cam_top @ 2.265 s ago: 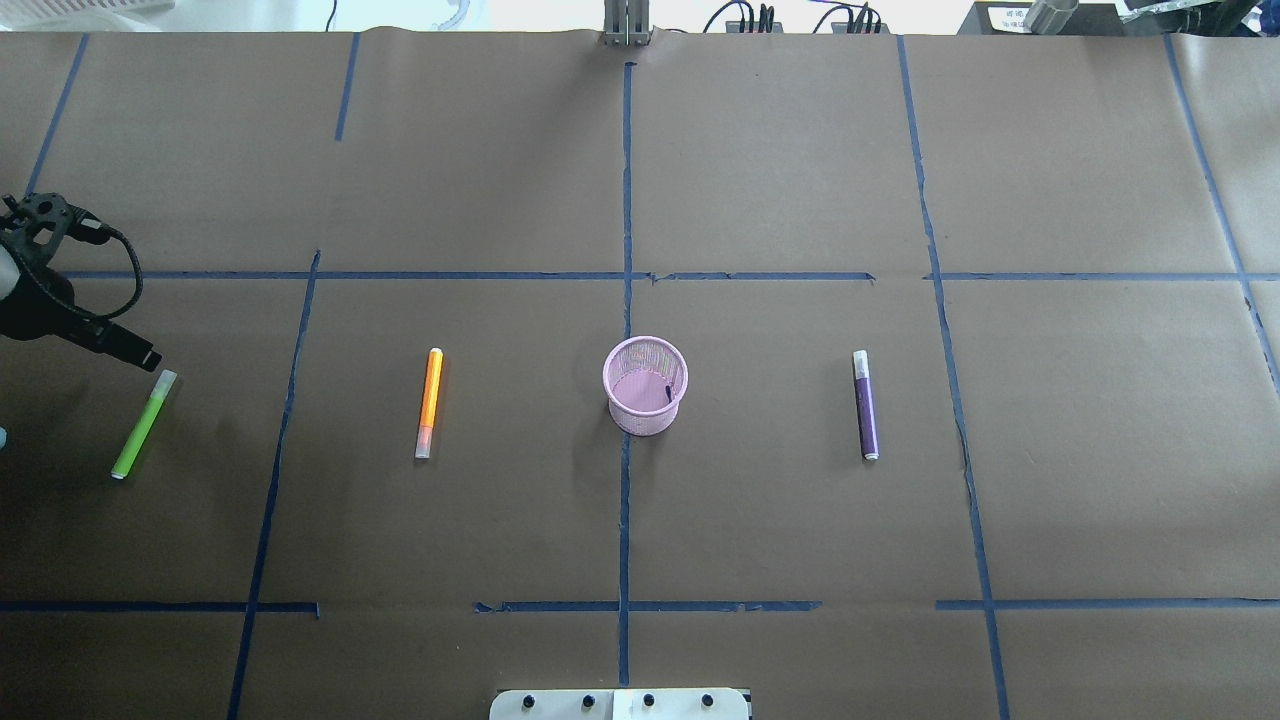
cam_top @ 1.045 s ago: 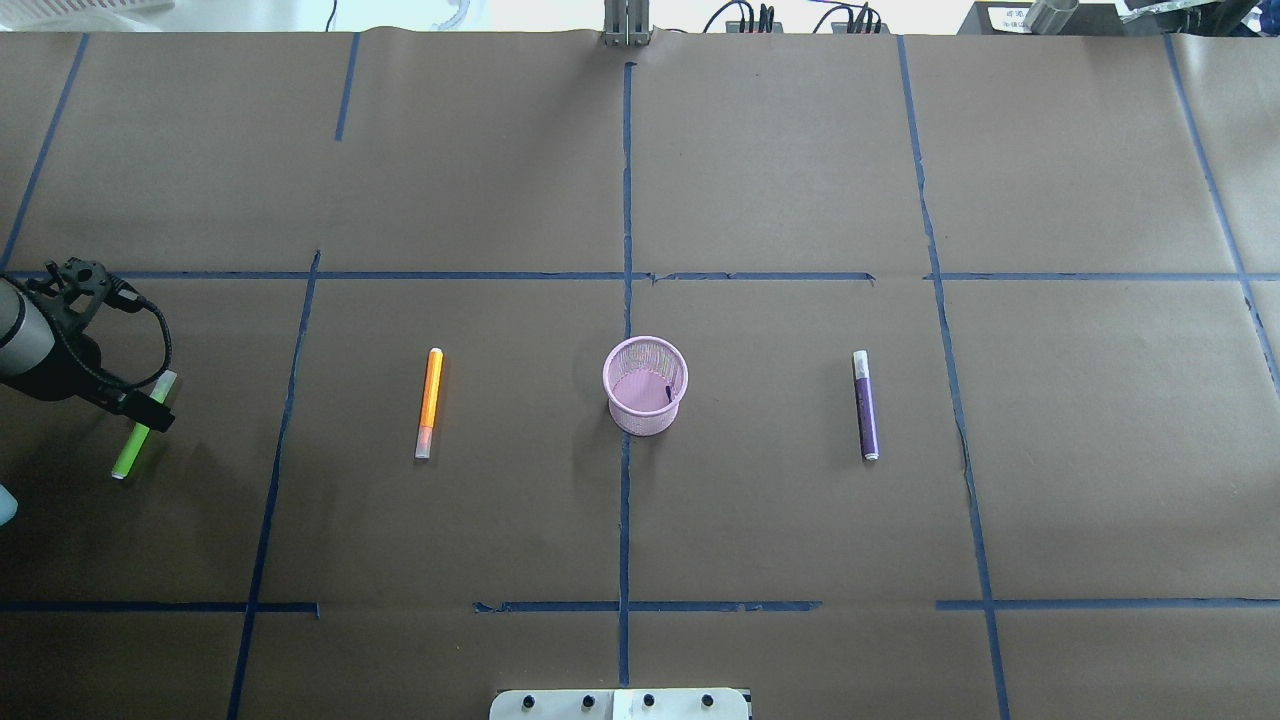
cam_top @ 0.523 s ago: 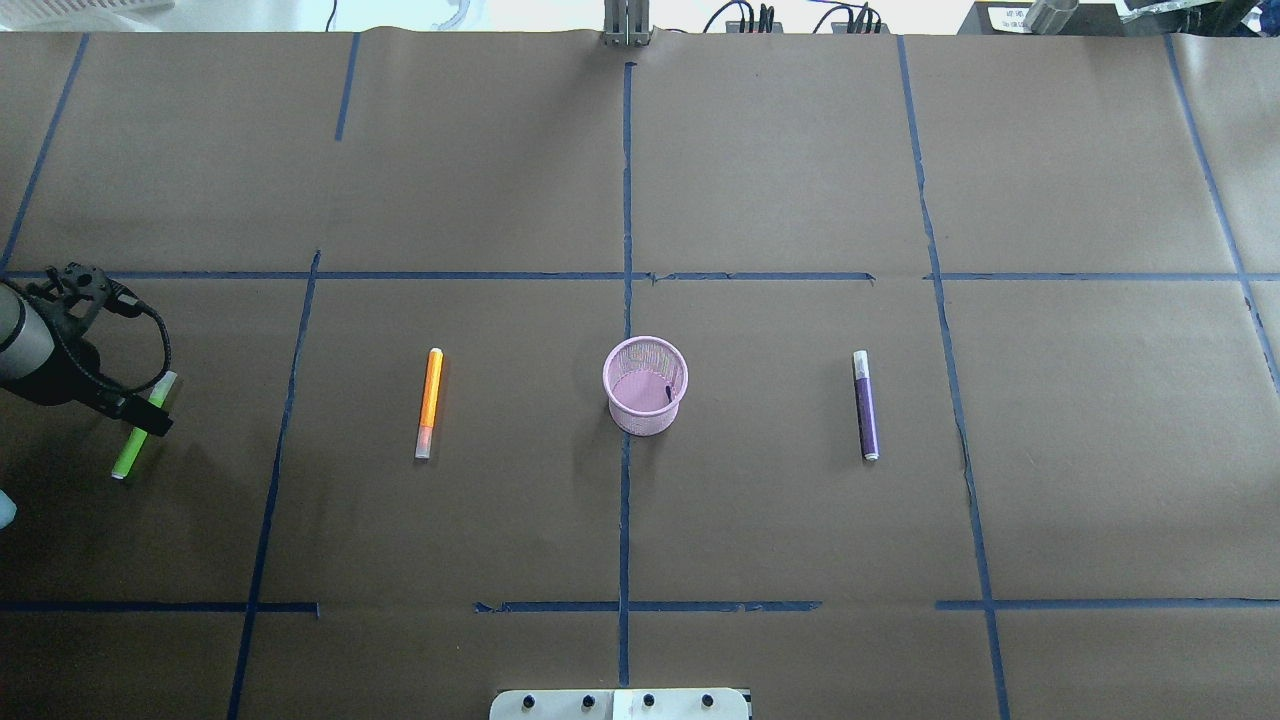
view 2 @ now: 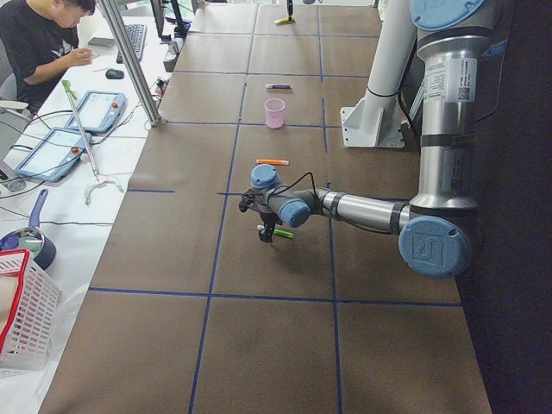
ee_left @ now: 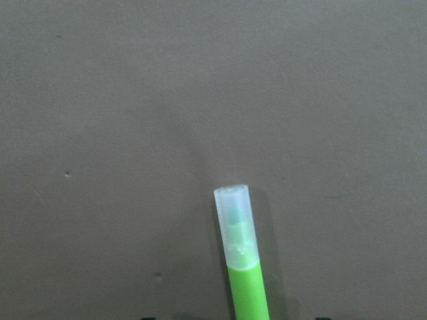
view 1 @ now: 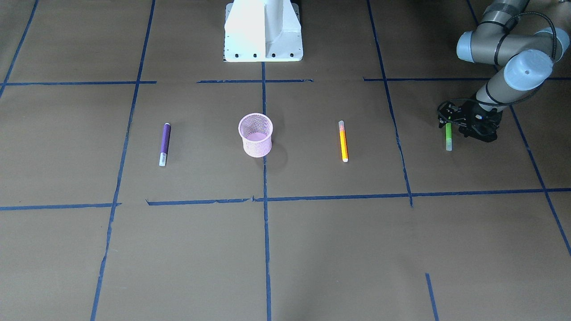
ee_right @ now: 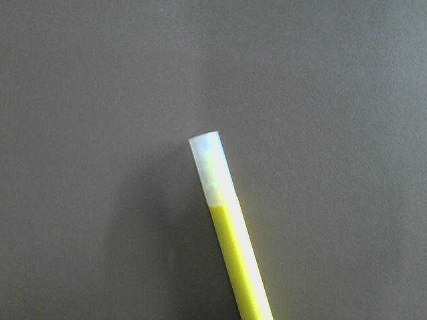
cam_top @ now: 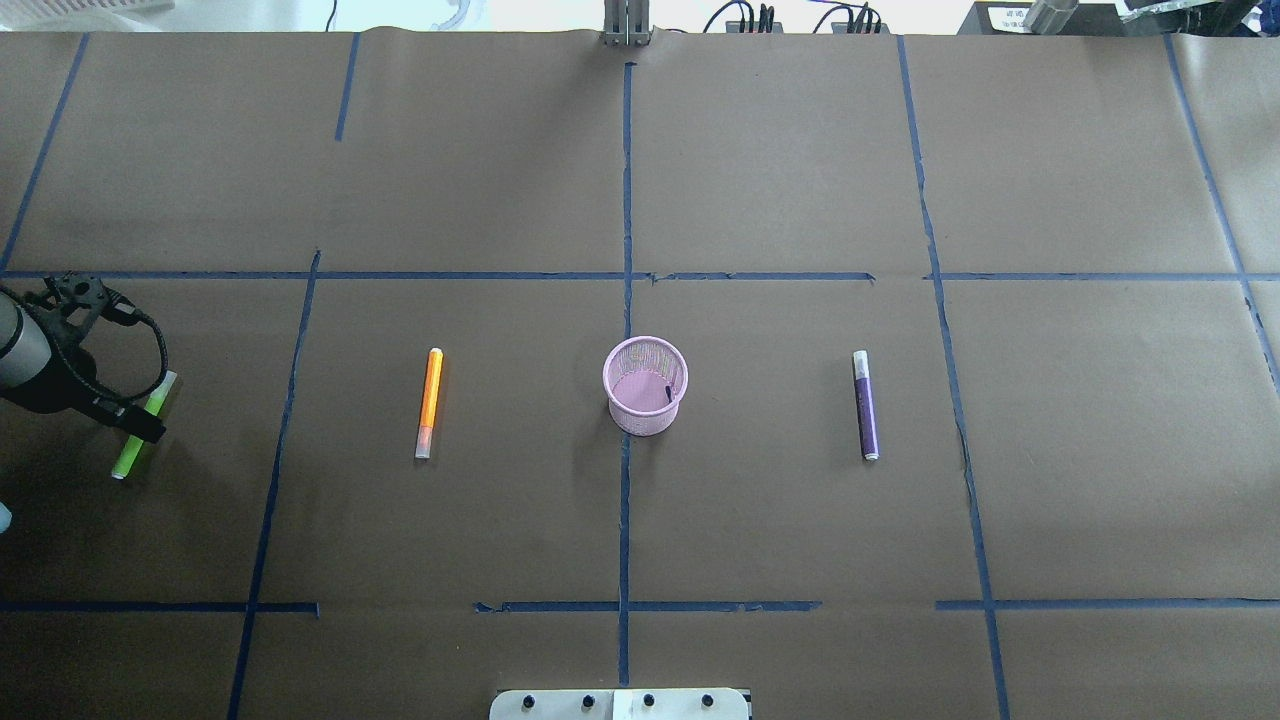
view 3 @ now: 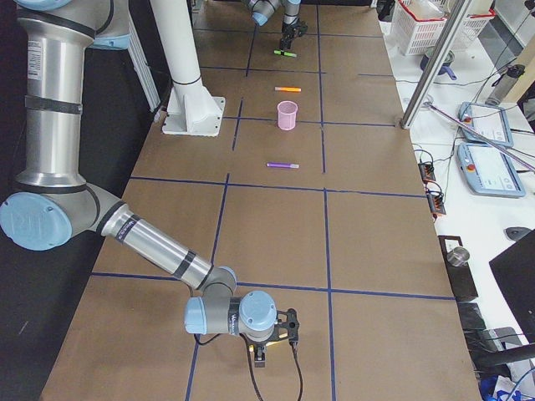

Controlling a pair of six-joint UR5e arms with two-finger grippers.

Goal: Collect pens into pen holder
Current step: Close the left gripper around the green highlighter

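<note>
The brown paper-covered tabletop [cam_top: 800, 180] is crossed by blue tape lines. The left arm [view 1: 504, 49] reaches down far to the pen holder's left. The right arm [view 3: 150, 238] stretches low along the tabletop, well away from the pen holder on its other side.

The pen holder [cam_top: 645, 385], a pink mesh cup, stands upright on the centre tape line. The purple pen [cam_top: 866, 405] lies flat to its right and the orange pen [cam_top: 429, 402] lies flat to its left, each well apart from it. The green pen [view 1: 448, 139] lies farther left of the pen holder, beyond the orange pen.

The left gripper [cam_top: 140, 425] sits over the green pen's middle. In the left wrist view two dark fingertips show at the bottom edge, spread clear of the barrel on either side, so the gripper is released. The right gripper [view 3: 262, 357] points down at the tabletop, and it is released. The right wrist view shows a yellow pen [ee_right: 230, 247] lying flat beneath it.
</note>
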